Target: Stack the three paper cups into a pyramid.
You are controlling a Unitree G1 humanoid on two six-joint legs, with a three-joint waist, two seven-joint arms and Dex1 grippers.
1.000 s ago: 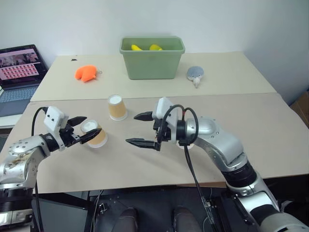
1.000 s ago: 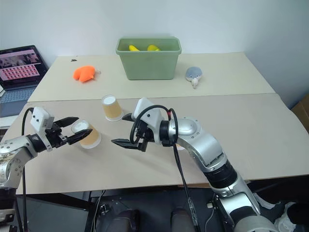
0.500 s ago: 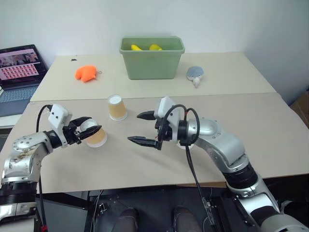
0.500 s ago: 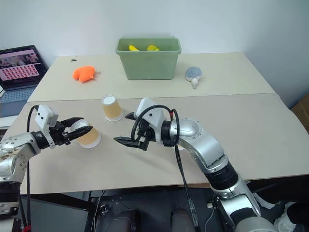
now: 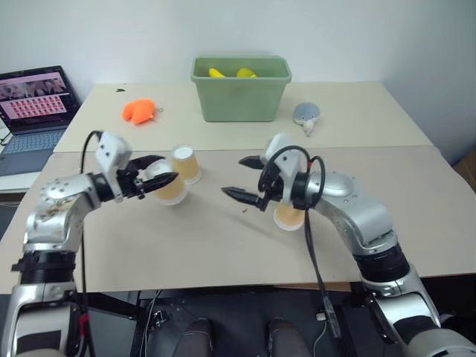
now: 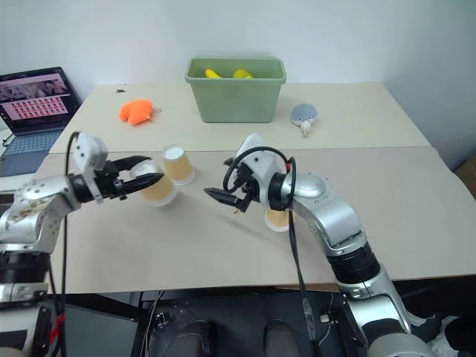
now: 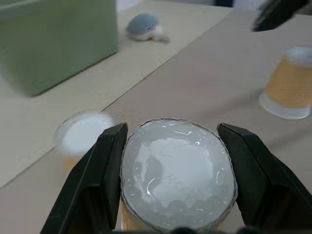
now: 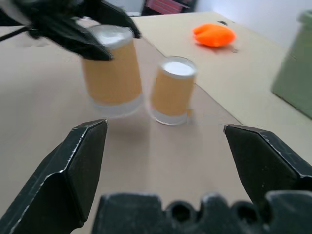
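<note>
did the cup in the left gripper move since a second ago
Yes. The cup held in the left gripper has been carried toward the standing cup and now sits right beside it, lifted off the table.

Your desk point(image 5: 223, 245) is two tan boards joined by a seam. On the far board sit a green bin point(image 5: 241, 89), an orange toy point(image 5: 139, 111) toward the left edge and a grey toy point(image 5: 306, 114). Near the seam stands one paper cup point(image 5: 185, 163); another point(image 5: 289, 216) stands mid-desk.

Robotics lab or test room. Two plain beige tables point(image 5: 223, 245) pushed together against a bare white wall point(image 5: 335, 30); open laptop point(image 5: 33, 104) at the side showing an image grid; green bin point(image 5: 239, 100) and small toys as props.
</note>
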